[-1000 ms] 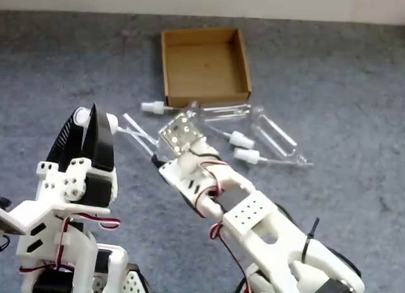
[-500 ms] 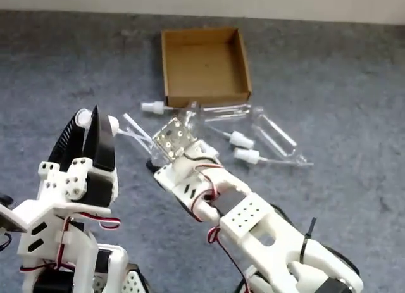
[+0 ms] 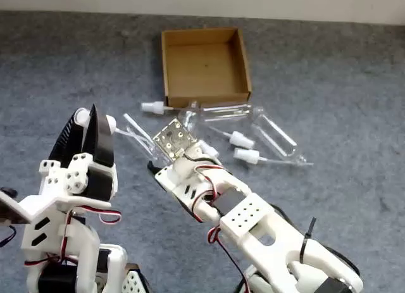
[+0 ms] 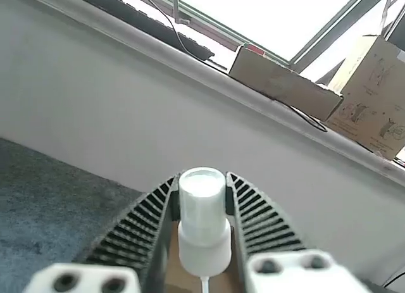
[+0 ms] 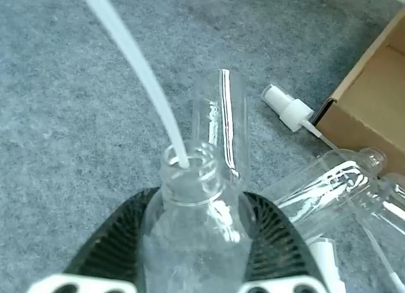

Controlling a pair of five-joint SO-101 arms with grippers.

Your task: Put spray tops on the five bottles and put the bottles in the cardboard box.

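left claw [image 4: 202,179] clamped tight on a spray top [image 4: 202,233], right claw [image 5: 199,204] closed round a clear bottle [image 5: 190,249]. over the last second the right arm has slid that bottle across toward the left, and the dip tube [image 5: 136,65] now sits just inside the neck. first top still far from seated, i'd say. cardboard box [image 3: 205,65] waits farther back on the table [image 3: 342,84].

Grey carpet [image 3: 335,78], two boxes [image 4: 281,85] on a windowsill [image 4: 126,47]
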